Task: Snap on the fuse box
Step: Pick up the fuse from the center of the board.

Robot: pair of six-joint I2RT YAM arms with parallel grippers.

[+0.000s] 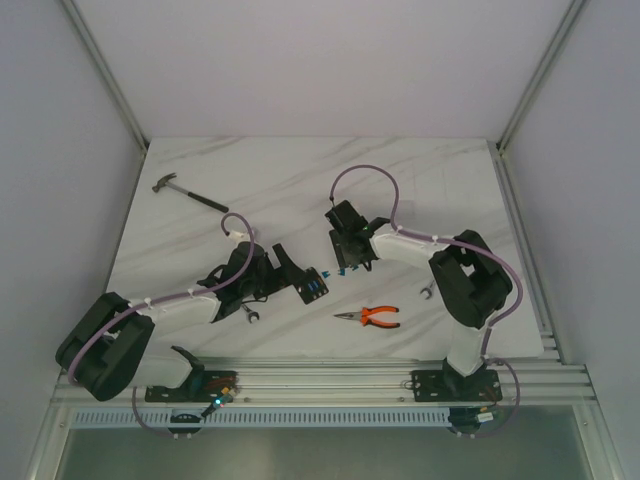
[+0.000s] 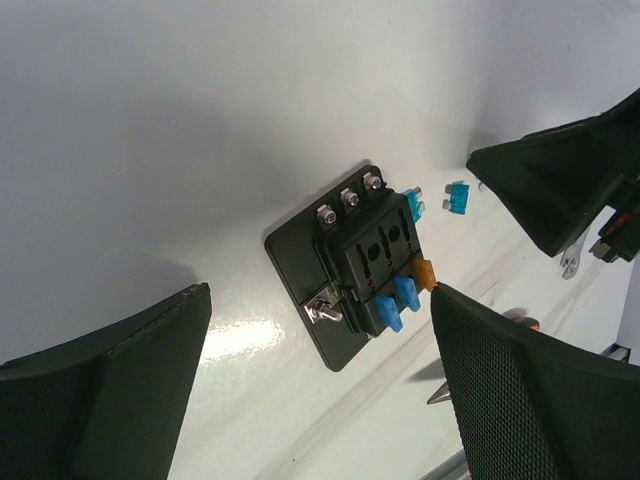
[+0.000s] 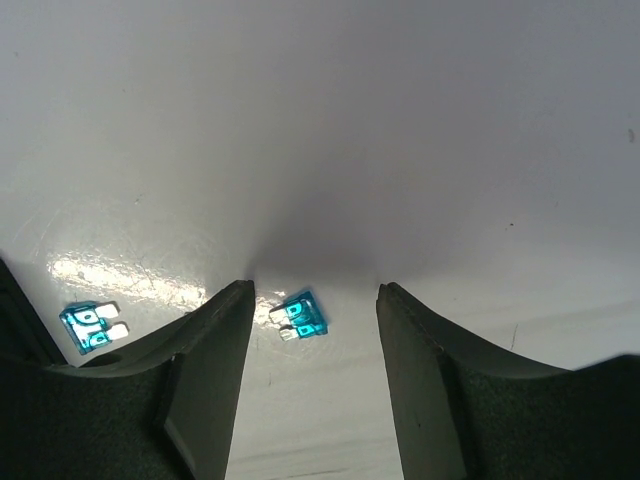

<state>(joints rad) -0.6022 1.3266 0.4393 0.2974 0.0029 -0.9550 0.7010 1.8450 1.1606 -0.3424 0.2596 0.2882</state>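
Note:
The fuse box (image 2: 360,265) lies flat on the white table, a black square plate with blue fuses and one orange fuse in its slots; in the top view the fuse box (image 1: 312,289) sits just in front of my left arm. My left gripper (image 2: 320,296) hangs open above it, one finger (image 2: 110,390) to its left, the other beside the orange fuse, holding nothing. My right gripper (image 3: 315,290) is open with its tips on the table either side of a loose blue fuse (image 3: 300,315), which neither finger touches. The right gripper (image 1: 345,262) stands just right of the box.
A second loose blue fuse (image 3: 90,325) lies left of the right gripper. Orange-handled pliers (image 1: 370,317) lie near the front, a hammer (image 1: 185,192) at the far left, a small wrench (image 1: 250,315) by the left arm and another wrench (image 1: 425,290) by the right arm.

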